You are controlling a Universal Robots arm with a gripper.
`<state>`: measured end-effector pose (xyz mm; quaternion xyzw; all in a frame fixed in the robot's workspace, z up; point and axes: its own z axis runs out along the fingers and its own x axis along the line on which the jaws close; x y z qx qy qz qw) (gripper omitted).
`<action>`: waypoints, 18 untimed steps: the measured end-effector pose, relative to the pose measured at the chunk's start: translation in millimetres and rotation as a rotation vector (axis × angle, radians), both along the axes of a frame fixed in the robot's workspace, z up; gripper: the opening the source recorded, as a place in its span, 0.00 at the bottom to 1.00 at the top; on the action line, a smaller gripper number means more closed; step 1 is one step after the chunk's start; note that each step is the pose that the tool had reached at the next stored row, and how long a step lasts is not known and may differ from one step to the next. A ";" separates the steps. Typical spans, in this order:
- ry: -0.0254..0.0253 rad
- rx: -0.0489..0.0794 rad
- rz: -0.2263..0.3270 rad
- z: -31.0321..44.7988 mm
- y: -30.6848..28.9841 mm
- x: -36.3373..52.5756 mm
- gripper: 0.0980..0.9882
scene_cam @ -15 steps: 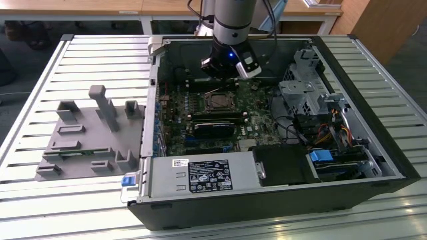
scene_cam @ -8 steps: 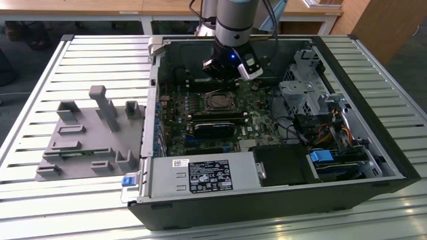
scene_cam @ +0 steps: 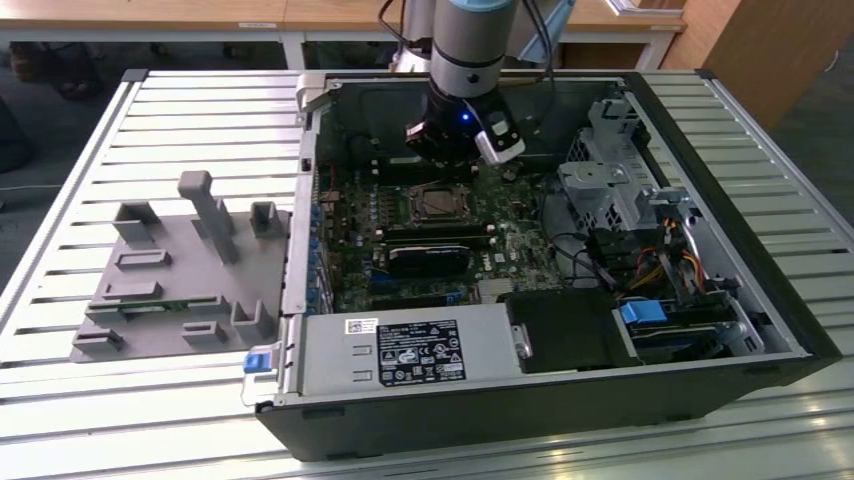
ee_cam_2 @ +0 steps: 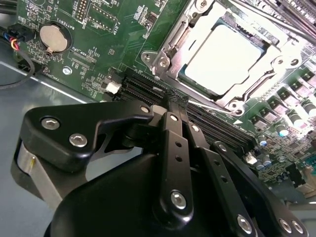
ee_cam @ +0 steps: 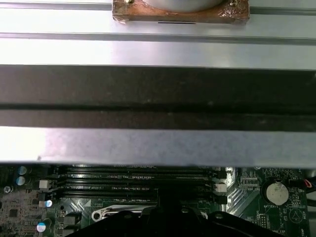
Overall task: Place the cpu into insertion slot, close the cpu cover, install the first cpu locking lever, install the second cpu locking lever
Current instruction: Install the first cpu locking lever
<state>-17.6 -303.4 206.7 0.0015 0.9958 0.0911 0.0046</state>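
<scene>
Looks like a workshop or lab: slatted metal workbench point(scene_cam: 94, 130), opened computer case point(scene_cam: 561, 400), grey fixture block point(scene_cam: 174, 290), wooden desks point(scene_cam: 200, 15) behind.

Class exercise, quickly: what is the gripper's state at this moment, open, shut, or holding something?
Gripper: shut, fingertips pressed together, holding nothing; it sits beside the cpu, which lies in the insertion slot.

Exterior view: even bright light, computer case point(scene_cam: 561, 380) interior dim | second wrist view: glare blows out the cpu point(ee_cam_2: 231, 58) face, gripper point(ee_cam_2: 173, 101) links dark, near parts soft | first wrist view: pale glare on metal rails point(ee_cam: 158, 145), black shadowed band between.
</scene>
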 end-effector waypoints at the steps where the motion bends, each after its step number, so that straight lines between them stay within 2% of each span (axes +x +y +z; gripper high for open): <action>1: 0.0000 0.000 0.000 -0.6 0.0 0.1 0.01; 18: 0.0000 0.000 0.000 -5.3 0.0 1.6 0.01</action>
